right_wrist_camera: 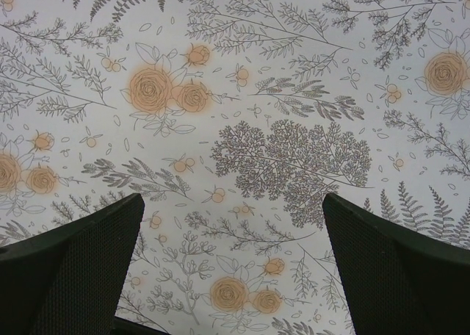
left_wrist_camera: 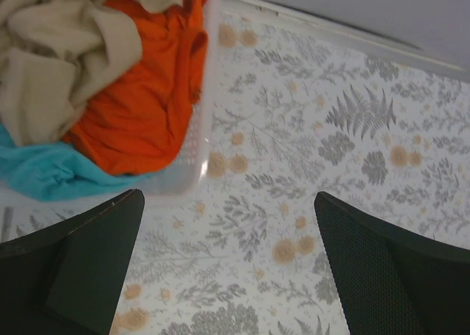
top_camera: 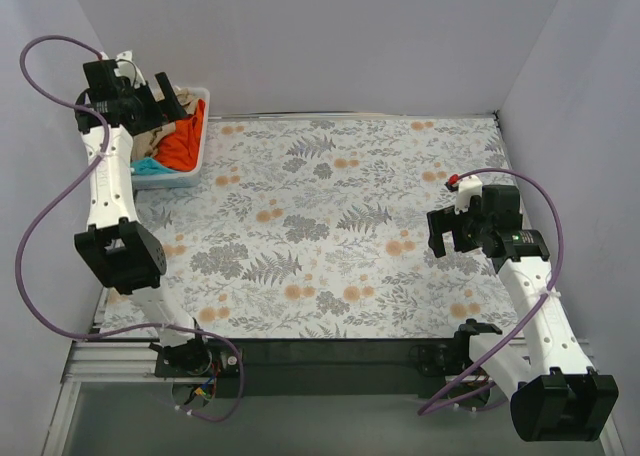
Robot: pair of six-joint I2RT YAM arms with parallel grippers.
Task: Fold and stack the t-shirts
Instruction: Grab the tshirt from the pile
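The t-shirts lie bunched in a white basket [top_camera: 195, 172] at the table's far left: a tan one [left_wrist_camera: 51, 63], a bright orange one [top_camera: 182, 141] that also shows in the left wrist view [left_wrist_camera: 147, 92], and a teal one [left_wrist_camera: 44, 170]. My left gripper [top_camera: 150, 98] is open and empty, held above the basket's near right corner; its fingertips [left_wrist_camera: 95, 239] frame bare table cover. My right gripper [top_camera: 452, 231] is open and empty above the right part of the table, far from the shirts; its fingers [right_wrist_camera: 88, 247] show only cover between them.
A floral cover [top_camera: 330, 226] spreads over the whole table. Grey walls close in the back and both sides. The basket's white lattice wall [left_wrist_camera: 198, 140] stands right beside the left gripper. Purple cables [top_camera: 40, 226] loop off both arms.
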